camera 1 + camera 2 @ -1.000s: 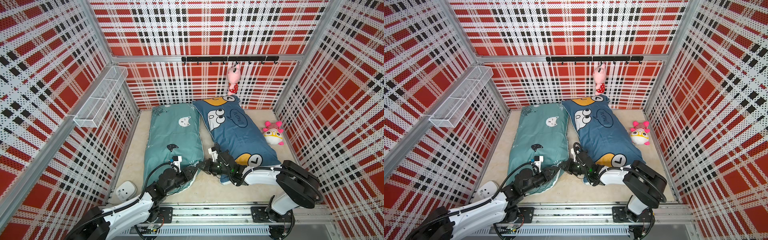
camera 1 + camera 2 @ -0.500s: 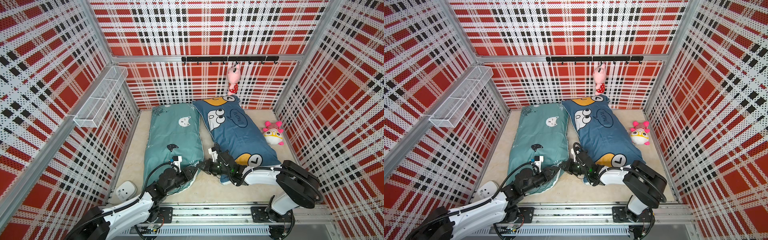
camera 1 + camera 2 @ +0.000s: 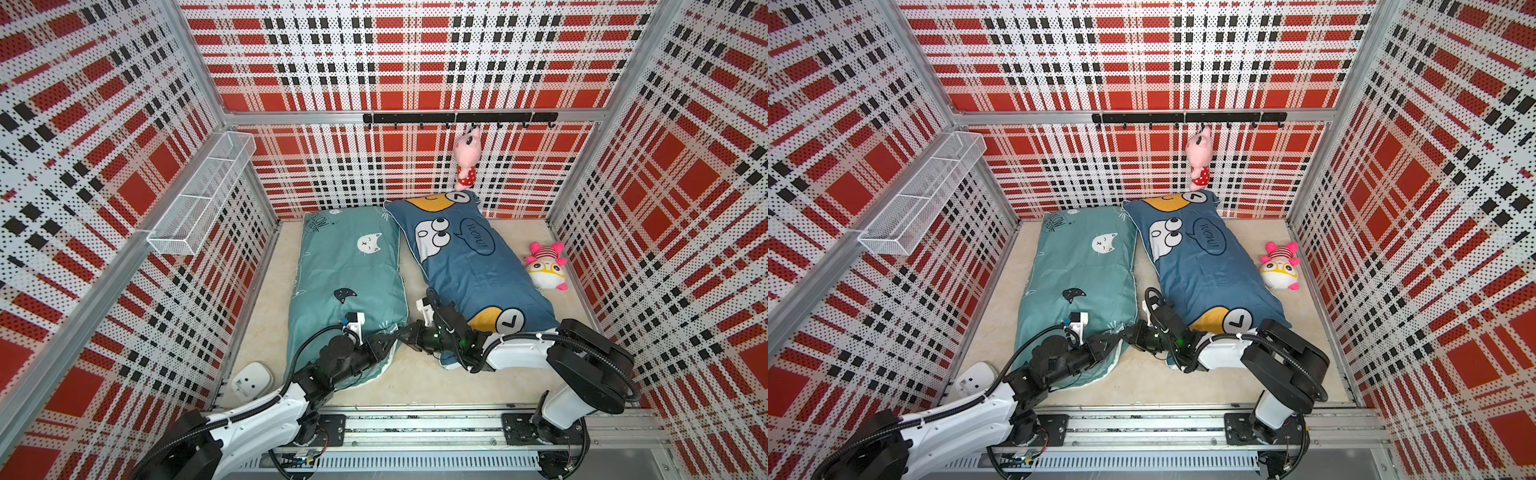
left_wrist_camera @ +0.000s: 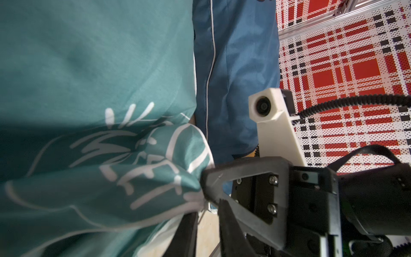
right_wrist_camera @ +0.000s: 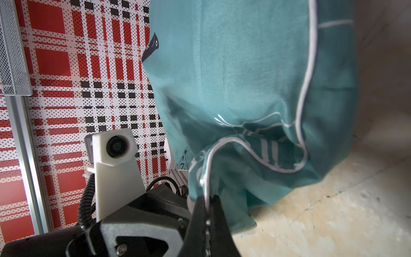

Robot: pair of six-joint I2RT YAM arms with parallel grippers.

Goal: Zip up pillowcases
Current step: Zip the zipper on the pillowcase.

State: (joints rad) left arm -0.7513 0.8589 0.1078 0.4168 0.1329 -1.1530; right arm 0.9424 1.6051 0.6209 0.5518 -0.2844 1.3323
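Beige flooring [image 3: 415,386] carries the teal pillowcase [image 3: 345,266], limp and light I reckon, best held by its piped near-right corner: right gripper [image 5: 206,207] pinches there, left gripper [image 3: 384,343] I cannot tell.

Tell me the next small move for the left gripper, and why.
Probably close the left gripper on the teal pillowcase edge beside it: its jaws stand apart on nothing, while the right gripper pinches that corner.

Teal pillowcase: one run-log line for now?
target: teal pillowcase | right jaws: shut on its near corner | left jaws: at same corner, grip unclear | blue pillowcase: not gripped
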